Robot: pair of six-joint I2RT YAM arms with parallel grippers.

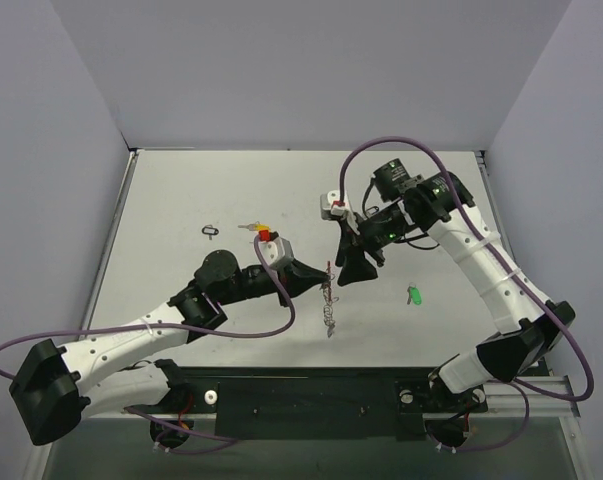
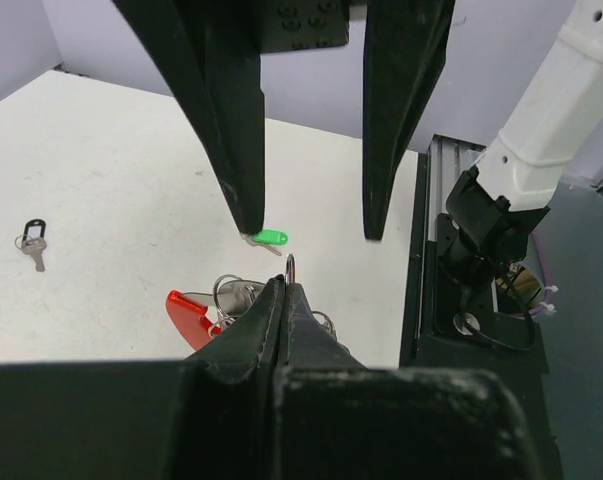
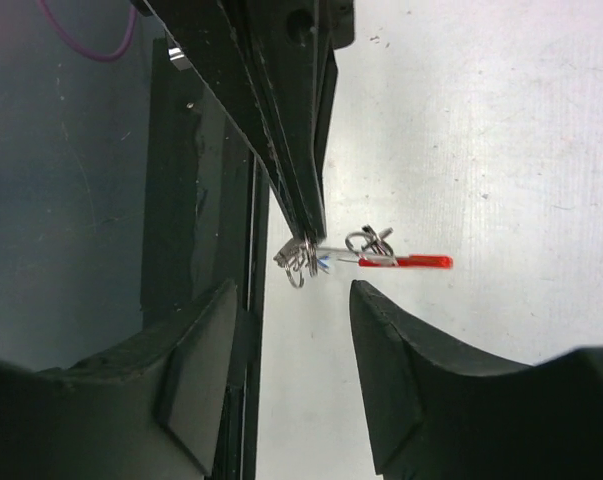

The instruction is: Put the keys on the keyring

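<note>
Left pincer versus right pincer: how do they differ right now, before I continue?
The left pincer is shut, pinching the silver coil keyring with the red plastic piece. The right pincer stands open and holds nothing. The left pincer touches the keyring, while the right pincer only faces it, with a gap showing between its fingers and the metal. Both are black and two-fingered, and both point at the same keyring.

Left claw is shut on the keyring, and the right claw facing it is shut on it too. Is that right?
Not quite. The left claw is shut on the keyring, but the right claw facing it is open, its fingers spread apart and gripping nothing. The right wrist view shows this.
</note>
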